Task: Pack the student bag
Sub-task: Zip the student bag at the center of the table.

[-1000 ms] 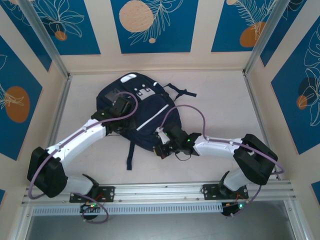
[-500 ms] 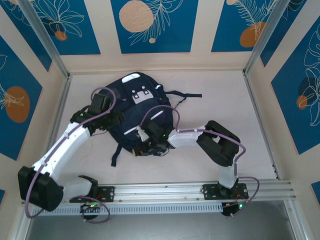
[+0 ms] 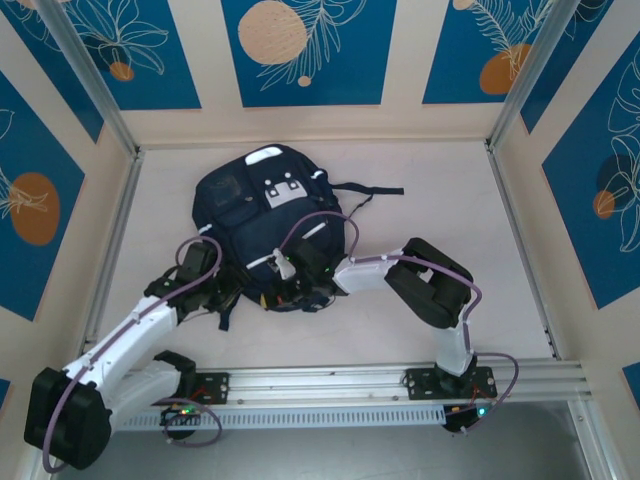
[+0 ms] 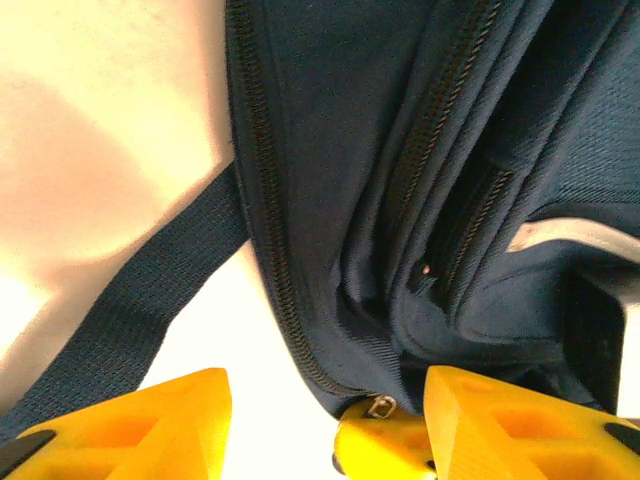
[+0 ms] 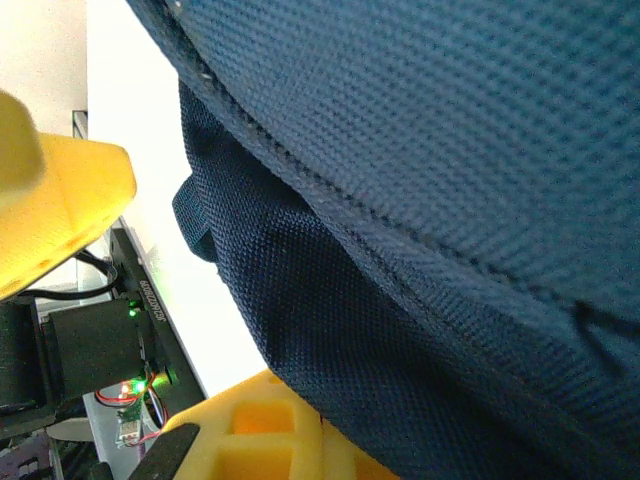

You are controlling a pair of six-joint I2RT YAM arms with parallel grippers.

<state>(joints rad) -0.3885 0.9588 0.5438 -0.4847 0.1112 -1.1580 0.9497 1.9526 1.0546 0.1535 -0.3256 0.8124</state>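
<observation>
- At the left, the left claw (image 3: 236, 290) stands half wide and empty. Its yellow fingers (image 4: 150, 415) sit either side of a zipped corner of the student bag (image 3: 250, 200), and a dark strap (image 4: 130, 310) lies on the worktop (image 3: 450, 210).
- Mid-worktop, the bag lies flat. Its grey-white patch (image 3: 283, 190) bears marks too small to read.
- Rightward, the right claw (image 3: 278, 294) is clamped tight on the bag's near-edge fabric.

No legible text anywhere; student bag (image 3: 262, 222) patch (image 3: 282, 190) markings too small.
</observation>
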